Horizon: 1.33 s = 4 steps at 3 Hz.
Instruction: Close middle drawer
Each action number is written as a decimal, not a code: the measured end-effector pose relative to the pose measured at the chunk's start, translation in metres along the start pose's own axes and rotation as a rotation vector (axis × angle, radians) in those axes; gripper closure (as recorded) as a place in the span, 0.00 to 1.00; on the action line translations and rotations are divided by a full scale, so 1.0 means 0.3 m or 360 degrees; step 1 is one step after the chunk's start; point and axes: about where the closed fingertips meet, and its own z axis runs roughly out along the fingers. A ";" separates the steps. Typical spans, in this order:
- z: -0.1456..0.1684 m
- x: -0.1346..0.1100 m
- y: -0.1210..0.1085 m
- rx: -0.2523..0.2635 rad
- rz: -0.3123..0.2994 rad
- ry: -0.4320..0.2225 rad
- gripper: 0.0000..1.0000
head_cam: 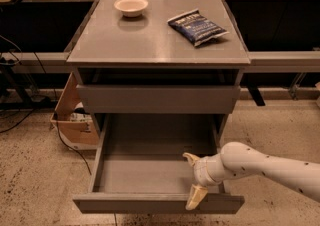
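Observation:
The middle drawer (pixel 150 170) is pulled far out of the grey cabinet, and its bare grey inside is empty. Its flat front (pixel 125 203) lies near the bottom edge of the view. My gripper (pixel 188 181) comes in from the right on a white arm (pixel 270 166), at the right part of the drawer. It is open and holds nothing. One cream finger (pixel 191 158) is over the drawer's inside. The other finger (pixel 195 197) hangs over the drawer's front edge.
A closed grey drawer front (pixel 157 98) sits above the open drawer. On the cabinet top (pixel 150 40) are a white bowl (pixel 131 6) and a blue chip bag (pixel 197 26). A cardboard box (pixel 75 120) stands on the floor at the left. Dark tables flank the cabinet.

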 end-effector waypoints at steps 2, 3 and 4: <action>0.091 -0.026 -0.035 0.0049 -0.0104 -0.0092 0.14; 0.106 -0.068 -0.075 0.0071 -0.0163 -0.0128 0.37; 0.104 -0.123 -0.127 0.0101 -0.0230 -0.0156 0.66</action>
